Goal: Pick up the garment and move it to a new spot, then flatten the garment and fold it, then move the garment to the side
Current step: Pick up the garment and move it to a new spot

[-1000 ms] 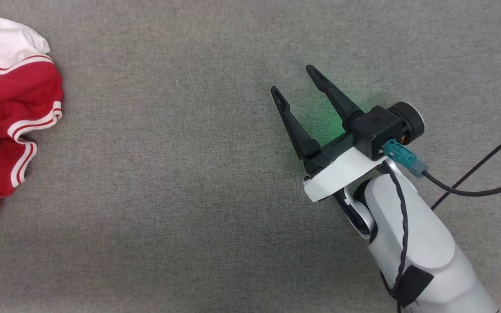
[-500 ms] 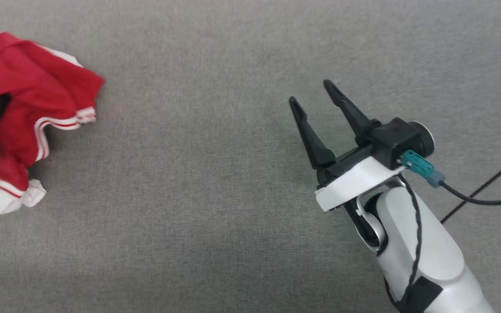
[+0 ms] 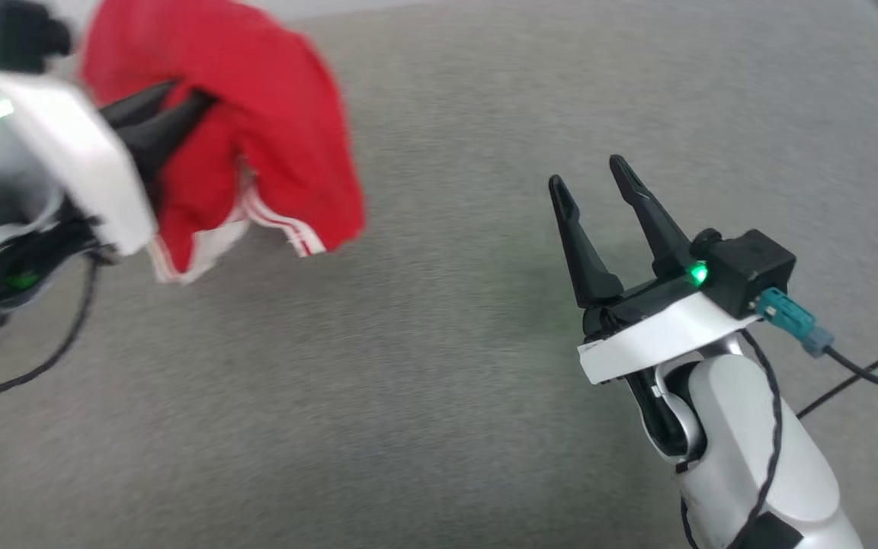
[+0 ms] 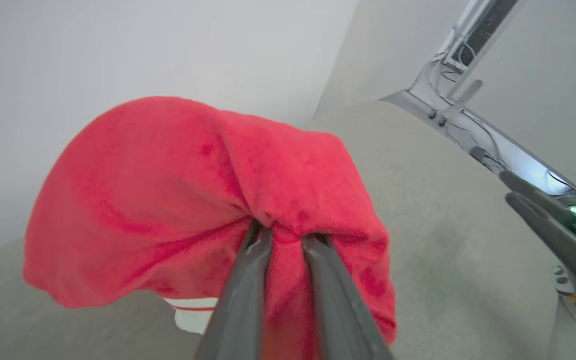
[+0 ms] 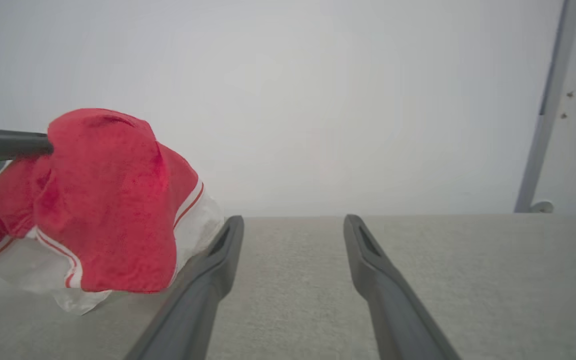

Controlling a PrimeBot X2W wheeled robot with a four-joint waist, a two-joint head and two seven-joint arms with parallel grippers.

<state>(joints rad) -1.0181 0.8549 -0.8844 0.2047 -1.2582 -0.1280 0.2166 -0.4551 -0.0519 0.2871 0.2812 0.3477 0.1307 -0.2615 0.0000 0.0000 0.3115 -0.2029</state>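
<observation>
Fabric-moving step, seemingly: carrying the bunched red garment (image 3: pixel 279 130) over the left of the grey counter (image 3: pixel 408 381), pinching it between the nearly shut left fingers (image 3: pixel 145 126), holding the right fingers (image 3: pixel 580 244) wide apart and empty, next likely needing lowering onto a new spot and releasing for flattening.

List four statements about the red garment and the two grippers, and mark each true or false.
1. The left gripper is shut on the soft bright red cloth garment. True.
2. The right gripper holds a corner of the garment. False: its jaws stand open and empty, apart from the garment.
3. The garment lies spread flat on the grey fabric surface. False: it hangs bunched from the left gripper.
4. White-and-red striped trim shows along the garment's lower edge. True.
</observation>
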